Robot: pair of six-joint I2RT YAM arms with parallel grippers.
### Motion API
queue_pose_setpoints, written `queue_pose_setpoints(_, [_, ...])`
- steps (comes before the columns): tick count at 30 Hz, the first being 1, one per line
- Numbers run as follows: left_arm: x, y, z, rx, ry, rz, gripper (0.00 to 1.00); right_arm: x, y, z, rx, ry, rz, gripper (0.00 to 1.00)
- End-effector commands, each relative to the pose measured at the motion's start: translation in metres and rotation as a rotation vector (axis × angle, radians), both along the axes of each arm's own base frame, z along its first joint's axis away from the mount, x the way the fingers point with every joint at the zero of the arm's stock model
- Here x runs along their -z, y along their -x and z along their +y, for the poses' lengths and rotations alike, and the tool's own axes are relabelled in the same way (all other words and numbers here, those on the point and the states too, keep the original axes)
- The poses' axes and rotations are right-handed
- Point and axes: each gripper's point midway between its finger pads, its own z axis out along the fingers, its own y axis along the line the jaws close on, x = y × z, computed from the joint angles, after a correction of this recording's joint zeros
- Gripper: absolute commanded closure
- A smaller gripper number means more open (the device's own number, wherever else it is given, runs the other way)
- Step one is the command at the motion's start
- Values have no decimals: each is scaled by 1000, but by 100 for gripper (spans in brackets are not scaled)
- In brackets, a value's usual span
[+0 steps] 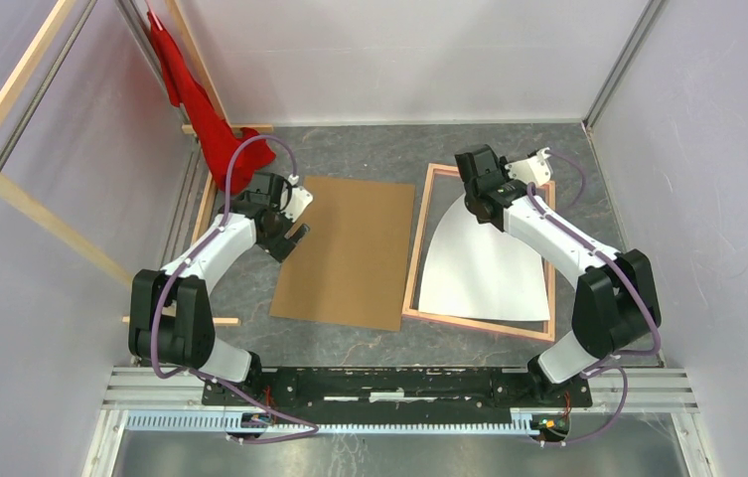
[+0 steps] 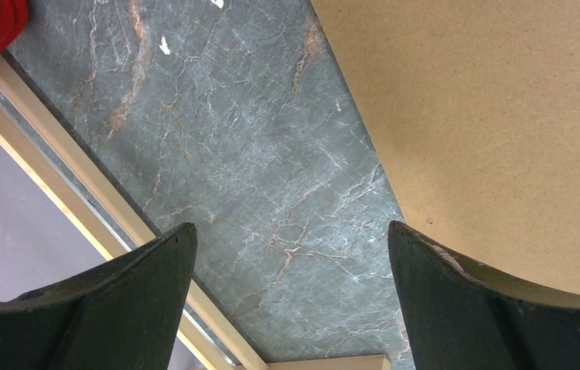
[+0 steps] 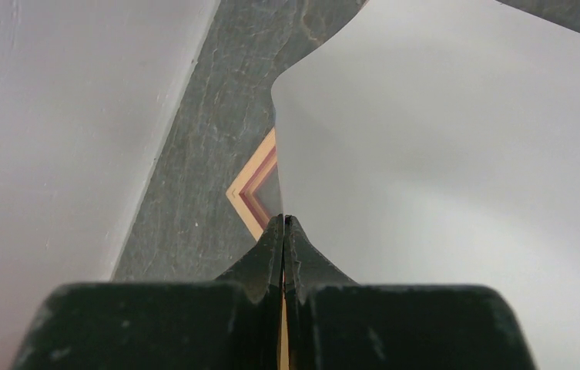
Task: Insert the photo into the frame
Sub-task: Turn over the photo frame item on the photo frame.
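Desk (image 1: 370, 149) dark grey marble pattern, with pale and rust-coloured veins; board (image 1: 345, 248) plain brown cardboard, finely speckled close up; cloth (image 1: 206, 119) solid red. Photo (image 1: 479, 263) shows only unmarked white, and frame (image 1: 417, 248) is pale wood-tan with a thin pink line along its inner edge. Left arm (image 1: 206, 253) and right arm (image 1: 558, 234) white with black joints and purple cables (image 1: 155, 328); left end effector (image 2: 288, 231) and right end effector (image 3: 284, 222) matt black, scuffed pale at edges; walls (image 1: 727, 199) pale lilac-grey.

Light: bright, even, diffuse. Shadows: soft grey gradient on the photo (image 1: 484, 268), right of the cardboard board (image 1: 345, 248). Focus: overhead sharp, wrist foregrounds soft.
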Motion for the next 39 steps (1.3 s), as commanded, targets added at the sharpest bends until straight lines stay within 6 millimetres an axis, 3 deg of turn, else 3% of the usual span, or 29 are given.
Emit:
queue_pose_setpoints(1, [-2,-4,-7,-18,30,-31,0,-4,6,-18,99,25,-6,100])
queue_pose_setpoints(10, [-2,-5,-7,-19,28,-36,0,-12,6,-32,158,76,-23,100])
queue_pose_setpoints(19, [0,-5,-8,-19,30,-34,0,1,6,-43,159,92,12,98])
queue_pose_setpoints(25, [2,-8,-9,-18,27,-29,0,2,-8,-36,68,136,28,95])
queue_pose_setpoints(28, [2,-7,-10,-19,28,-29,0,3,-14,-33,38,165,57,83])
queue_pose_setpoints(31, [2,-8,-9,-21,23,-29,0,7,-16,-29,12,172,67,54])
queue_pose_setpoints(39, [2,-10,-8,-23,16,-32,0,21,-25,-14,-64,144,73,20])
